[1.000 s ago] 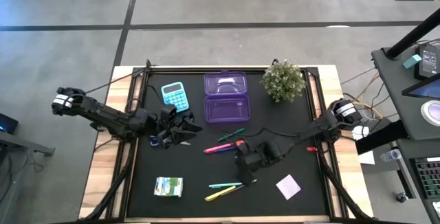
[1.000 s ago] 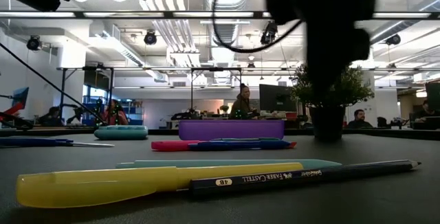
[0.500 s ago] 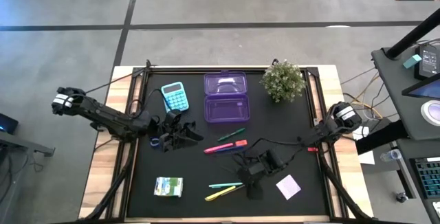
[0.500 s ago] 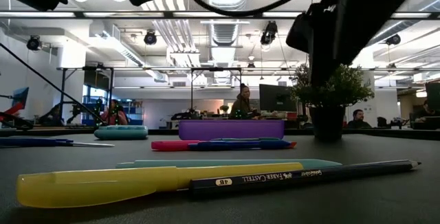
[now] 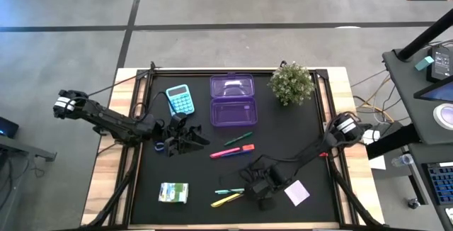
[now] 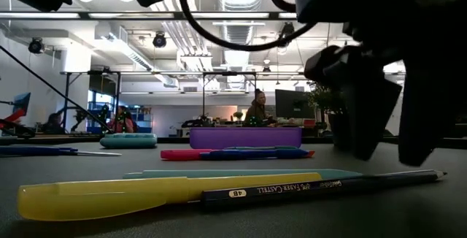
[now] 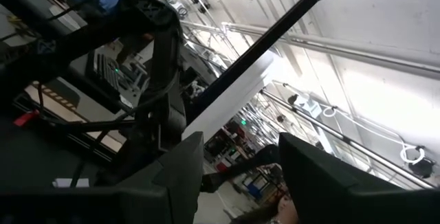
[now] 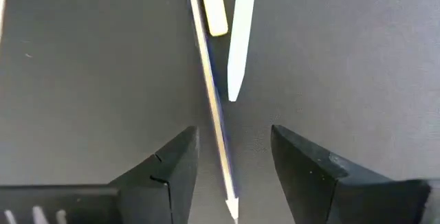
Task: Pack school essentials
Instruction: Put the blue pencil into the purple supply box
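1. The black-matted desk [image 5: 141, 188] carries an open purple plastic case [image 5: 233, 100] at its far middle, with bare mat all around it, so there is room to approach.
2. The leafy potted plant [image 5: 291, 82] stands just right of that case; a carry should skirt it.
3. The left tool [image 5: 185, 136], fingers spread and empty, waits left of centre.
4. The right tool [image 8: 227, 176] hangs low at the near middle, released, its fingers astride a slim dark pencil [image 6: 321, 187].
5. That pencil lies beside yellow [image 6: 160, 194] and teal [image 6: 241, 174] pens. It looks light, stiff and apt to roll; pinching mid-shaft seems best.
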`<act>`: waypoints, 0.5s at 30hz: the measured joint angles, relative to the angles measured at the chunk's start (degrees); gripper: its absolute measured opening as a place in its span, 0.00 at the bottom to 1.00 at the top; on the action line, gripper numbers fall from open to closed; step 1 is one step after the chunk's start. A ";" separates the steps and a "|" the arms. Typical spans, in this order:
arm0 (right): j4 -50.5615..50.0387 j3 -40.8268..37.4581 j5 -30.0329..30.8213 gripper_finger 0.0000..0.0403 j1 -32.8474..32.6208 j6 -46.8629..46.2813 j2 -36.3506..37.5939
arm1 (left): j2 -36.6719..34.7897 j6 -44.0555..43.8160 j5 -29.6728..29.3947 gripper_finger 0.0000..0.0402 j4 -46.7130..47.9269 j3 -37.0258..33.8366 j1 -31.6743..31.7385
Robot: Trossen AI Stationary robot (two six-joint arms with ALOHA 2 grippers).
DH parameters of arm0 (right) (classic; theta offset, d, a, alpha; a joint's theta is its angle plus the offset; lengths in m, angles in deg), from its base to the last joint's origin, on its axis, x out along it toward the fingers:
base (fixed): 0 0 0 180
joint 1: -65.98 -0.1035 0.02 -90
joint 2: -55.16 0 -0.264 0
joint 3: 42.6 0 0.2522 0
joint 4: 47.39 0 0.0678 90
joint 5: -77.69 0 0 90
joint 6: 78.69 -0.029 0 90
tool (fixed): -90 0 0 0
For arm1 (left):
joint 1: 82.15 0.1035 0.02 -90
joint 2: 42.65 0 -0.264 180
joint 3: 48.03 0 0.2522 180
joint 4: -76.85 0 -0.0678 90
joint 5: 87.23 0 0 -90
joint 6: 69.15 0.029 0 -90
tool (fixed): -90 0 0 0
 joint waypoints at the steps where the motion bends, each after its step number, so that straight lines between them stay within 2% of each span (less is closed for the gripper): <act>1: -0.06 -0.02 0.42 0.41 0.00 0.42 -0.23 | 0.00 0.00 -0.02 0.43 -0.02 0.00 0.00; 9: -0.12 0.11 1.31 0.28 -0.31 1.98 -2.41 | 0.00 0.01 -0.06 0.43 0.06 0.00 0.00; 15: -1.00 0.26 1.31 0.13 -1.19 4.18 -3.25 | 0.02 0.02 -0.08 0.43 0.51 0.00 0.07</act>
